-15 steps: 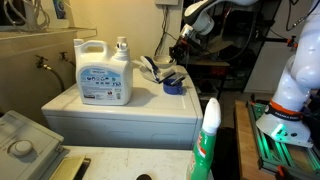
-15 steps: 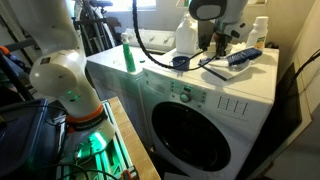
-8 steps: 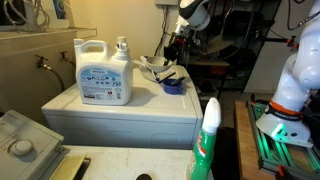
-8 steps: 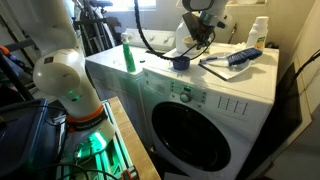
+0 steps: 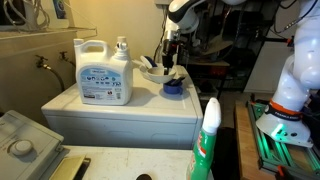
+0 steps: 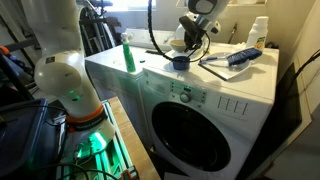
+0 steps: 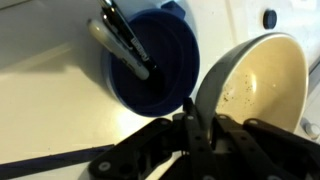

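Note:
My gripper (image 7: pixel 196 128) is shut on the rim of a bowl (image 7: pixel 258 82), grey outside and cream inside, and holds it tilted in the air. In both exterior views the gripper (image 5: pixel 168 58) (image 6: pixel 191 38) hangs just above a small blue cup (image 5: pixel 172 86) (image 6: pixel 180 62) on the white washing machine top (image 5: pixel 120 108). The bowl (image 5: pixel 152 71) sticks out toward the detergent jug. In the wrist view the blue cup (image 7: pixel 160 75) lies right beside the bowl and holds a dark pen-like stick (image 7: pixel 125 40).
A large white detergent jug (image 5: pixel 102 72) stands on the washer near the wall. A green bottle (image 6: pixel 129 57) stands at one corner, a blue-handled tool (image 6: pixel 243 57) and a white bottle (image 6: pixel 259 33) at the other end. A green-and-white bottle (image 5: pixel 208 140) fills the foreground.
My gripper has carried the bowl sideways toward the detergent jug, from beyond the blue cup to just above it. The cup and jug have not moved.

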`<state>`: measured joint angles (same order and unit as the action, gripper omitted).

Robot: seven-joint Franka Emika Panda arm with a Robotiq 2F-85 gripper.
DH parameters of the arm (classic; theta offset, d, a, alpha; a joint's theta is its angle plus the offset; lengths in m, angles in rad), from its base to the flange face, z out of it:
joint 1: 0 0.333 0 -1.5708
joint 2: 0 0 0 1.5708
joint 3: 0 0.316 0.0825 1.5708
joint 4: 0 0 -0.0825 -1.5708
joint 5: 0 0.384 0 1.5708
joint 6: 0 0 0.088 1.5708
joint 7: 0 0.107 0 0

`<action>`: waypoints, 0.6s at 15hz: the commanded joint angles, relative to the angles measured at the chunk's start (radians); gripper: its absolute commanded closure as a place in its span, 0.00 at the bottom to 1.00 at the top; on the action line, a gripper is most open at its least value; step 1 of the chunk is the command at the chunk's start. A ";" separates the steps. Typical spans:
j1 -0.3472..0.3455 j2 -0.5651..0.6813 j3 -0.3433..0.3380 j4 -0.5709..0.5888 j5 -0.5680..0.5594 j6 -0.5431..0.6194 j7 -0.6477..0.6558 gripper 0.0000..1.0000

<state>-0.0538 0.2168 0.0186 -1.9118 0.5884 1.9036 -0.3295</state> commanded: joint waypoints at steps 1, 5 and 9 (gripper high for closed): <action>0.006 0.024 0.019 0.043 -0.069 -0.099 -0.059 0.96; 0.019 0.032 0.046 0.059 -0.082 -0.105 -0.098 0.96; 0.042 0.036 0.064 0.078 -0.082 -0.046 -0.076 0.96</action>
<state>-0.0218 0.2418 0.0760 -1.8635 0.5193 1.8357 -0.4126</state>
